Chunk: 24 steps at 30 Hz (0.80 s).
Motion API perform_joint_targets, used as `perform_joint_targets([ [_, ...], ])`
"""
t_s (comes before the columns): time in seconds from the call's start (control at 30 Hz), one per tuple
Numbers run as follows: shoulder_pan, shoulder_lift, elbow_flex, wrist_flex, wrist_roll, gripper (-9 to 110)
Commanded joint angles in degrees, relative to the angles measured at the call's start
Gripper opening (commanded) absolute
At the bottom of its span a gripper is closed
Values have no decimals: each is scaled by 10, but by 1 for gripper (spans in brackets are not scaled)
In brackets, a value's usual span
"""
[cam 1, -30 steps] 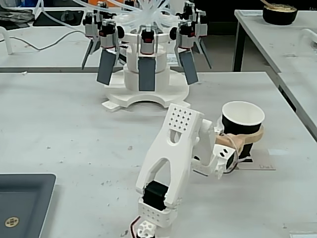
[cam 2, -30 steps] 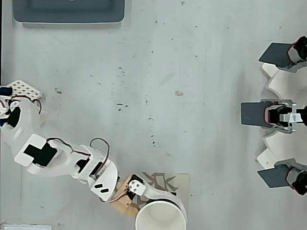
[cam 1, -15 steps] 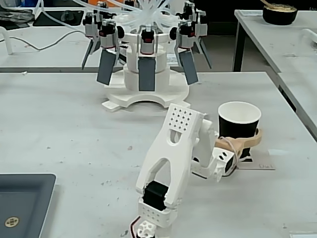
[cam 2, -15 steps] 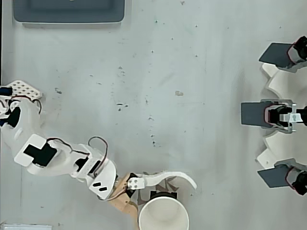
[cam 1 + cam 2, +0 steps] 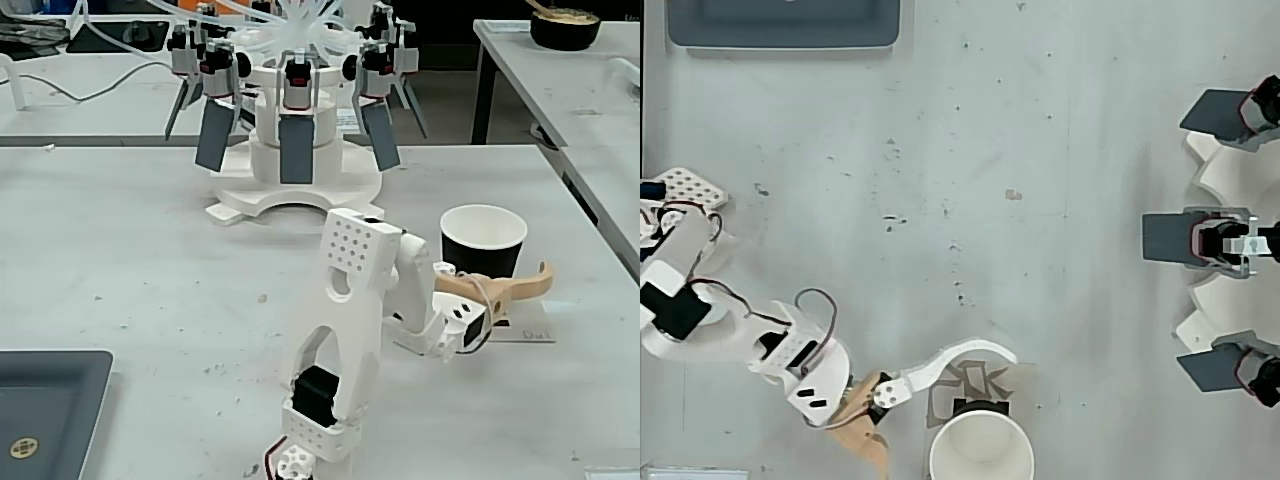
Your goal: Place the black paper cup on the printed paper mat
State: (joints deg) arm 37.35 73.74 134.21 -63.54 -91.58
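Note:
The black paper cup (image 5: 483,243) stands upright with its white inside showing; in the overhead view the cup (image 5: 982,447) sits at the bottom edge. The printed paper mat (image 5: 972,380) lies beside and partly under it, and a strip of the mat (image 5: 527,333) shows with small script. My gripper (image 5: 950,420) is open wide around the cup. The white finger (image 5: 950,358) arcs over the mat on one side, and the tan finger (image 5: 520,286) crosses in front of the cup's lower part, hiding its base. I cannot tell whether either finger touches the cup.
A white multi-arm device (image 5: 290,150) with grey paddles stands at the far side of the table, at the right in the overhead view (image 5: 1225,240). A dark grey tray (image 5: 45,405) lies near left. A dark bowl (image 5: 565,25) sits on another table.

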Motion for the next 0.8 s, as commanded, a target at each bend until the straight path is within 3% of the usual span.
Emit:
perform_joint_targets([
  [0.0, 10, 79, 39, 1, -6, 62],
  [0.3, 9, 240, 192, -18, 4, 60],
  [0.77, -69, 433, 336, -1, 23, 41],
])
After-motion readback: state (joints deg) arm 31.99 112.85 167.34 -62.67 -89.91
